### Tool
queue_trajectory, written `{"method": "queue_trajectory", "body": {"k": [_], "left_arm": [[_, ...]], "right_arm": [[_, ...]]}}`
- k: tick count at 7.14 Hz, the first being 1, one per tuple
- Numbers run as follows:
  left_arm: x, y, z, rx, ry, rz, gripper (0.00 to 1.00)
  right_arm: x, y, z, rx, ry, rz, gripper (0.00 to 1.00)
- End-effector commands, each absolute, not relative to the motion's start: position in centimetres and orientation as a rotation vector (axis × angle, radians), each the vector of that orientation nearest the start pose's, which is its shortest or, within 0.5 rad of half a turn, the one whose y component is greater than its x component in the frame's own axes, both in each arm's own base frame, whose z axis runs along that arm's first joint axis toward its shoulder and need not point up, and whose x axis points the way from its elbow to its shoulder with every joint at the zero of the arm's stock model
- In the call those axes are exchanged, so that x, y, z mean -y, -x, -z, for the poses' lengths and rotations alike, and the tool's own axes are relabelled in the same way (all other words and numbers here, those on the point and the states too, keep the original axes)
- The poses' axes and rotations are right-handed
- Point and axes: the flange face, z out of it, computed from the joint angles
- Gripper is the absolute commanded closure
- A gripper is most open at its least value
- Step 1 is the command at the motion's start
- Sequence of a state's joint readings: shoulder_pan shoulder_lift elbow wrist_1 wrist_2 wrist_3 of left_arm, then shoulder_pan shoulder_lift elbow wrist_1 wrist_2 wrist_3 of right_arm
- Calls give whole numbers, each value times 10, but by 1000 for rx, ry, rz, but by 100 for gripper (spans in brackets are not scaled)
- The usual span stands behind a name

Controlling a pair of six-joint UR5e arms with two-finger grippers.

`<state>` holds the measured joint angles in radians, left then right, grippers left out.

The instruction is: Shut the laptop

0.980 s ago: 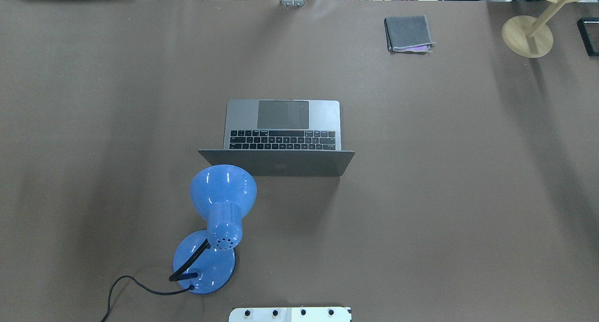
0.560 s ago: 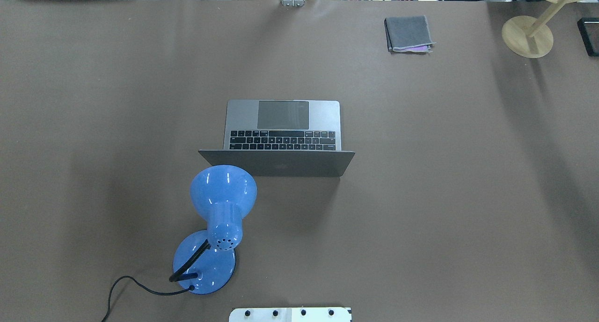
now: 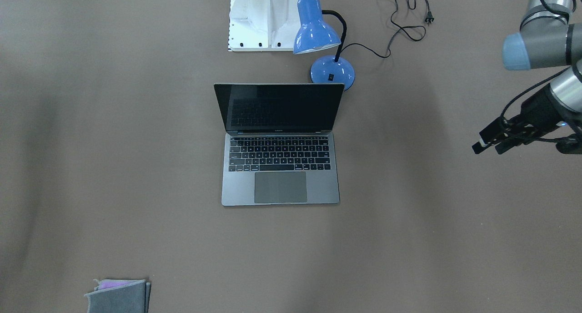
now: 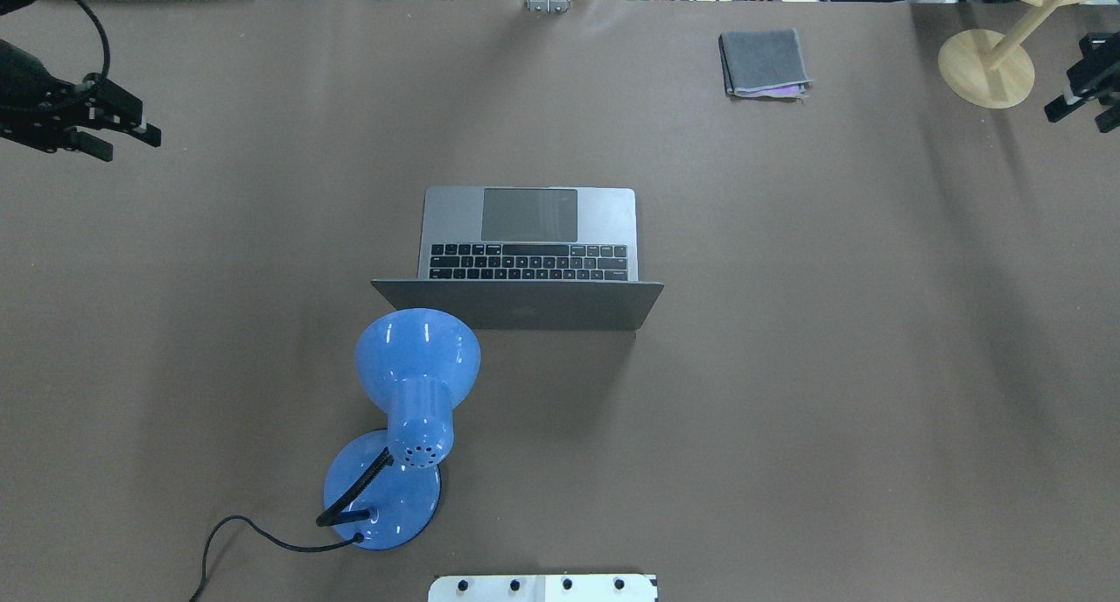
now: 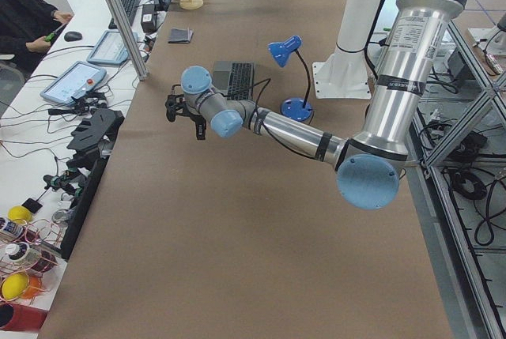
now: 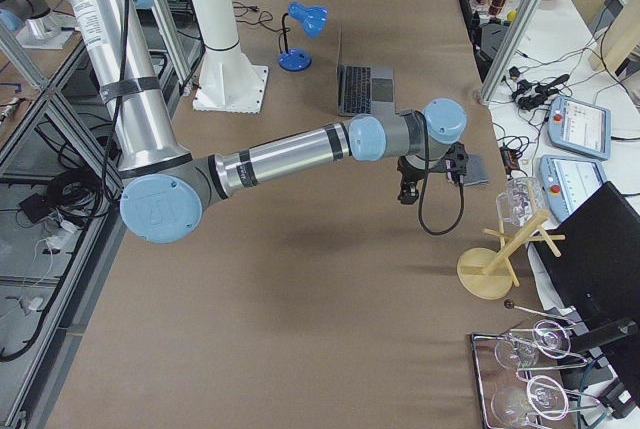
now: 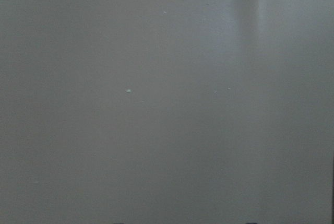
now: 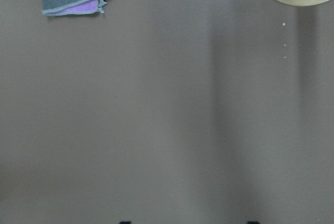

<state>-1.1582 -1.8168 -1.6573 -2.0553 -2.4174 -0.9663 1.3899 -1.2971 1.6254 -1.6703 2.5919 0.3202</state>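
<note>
The laptop [image 4: 528, 234] is seen open at the middle of the table [image 4: 787, 409], its raised lid [image 4: 516, 306] stretched left to right with the back turned near, well apart from both grippers, whose jaws are spread wide and empty, the left gripper [image 4: 134, 147] being judged nearer than the right gripper [image 4: 1077, 119].

Evenly and moderately bright, lit from overhead. Broad, soft-edged shadow bands across the brown surface [image 4: 787, 427]; a gentle shadow patch behind the laptop [image 3: 279, 144], faint keyboard reflection in its glossy screen. Small white glints on the blue lamp [image 4: 418, 357]. Left wrist view dim, grey, soft, nearly featureless. Right wrist view sharper, crossed by vertical shadow streaks.
</note>
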Motion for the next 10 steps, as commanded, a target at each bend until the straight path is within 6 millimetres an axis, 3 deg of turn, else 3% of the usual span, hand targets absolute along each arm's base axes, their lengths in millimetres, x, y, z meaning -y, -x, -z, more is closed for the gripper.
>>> {"method": "queue_trajectory", "body": {"k": [1, 2, 4, 5, 7, 10], "left_arm": [[549, -217, -403, -1130, -55, 109, 98], [543, -231, -401, -1133, -41, 84, 100], [524, -257, -388, -1158, -7, 17, 100], [516, -263, -384, -1183, 31, -16, 100], [488, -301, -369, -1201, 64, -102, 100], [458, -342, -340, -1226, 122, -136, 100]], "right_arm": [[566, 123, -455, 1095, 73, -47, 85], [553, 151, -439, 1127, 82, -61, 100], [516, 225, -400, 1200, 130, -20, 100], [489, 247, -380, 1238, 149, 11, 100], [440, 280, -354, 1294, 128, 156, 100], [411, 318, -331, 1329, 80, 275, 100]]}}
